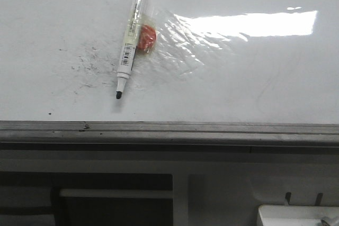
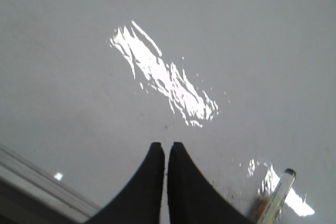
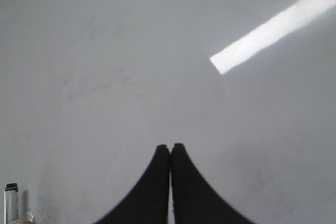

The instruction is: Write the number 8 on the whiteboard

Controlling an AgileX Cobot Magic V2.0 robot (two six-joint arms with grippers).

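Whiteboard (image 2: pixel 79 51) beneath closed left fingers (image 2: pixel 152 177)

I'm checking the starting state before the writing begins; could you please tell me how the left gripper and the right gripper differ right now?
The left gripper hangs over bare whiteboard, and so does the right gripper. The marker lies close beside the left gripper but sits at the far edge of the right wrist view. Both grippers are shut, empty, and clear of the marker.

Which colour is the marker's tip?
Black; the marker tip shows best in the front view.
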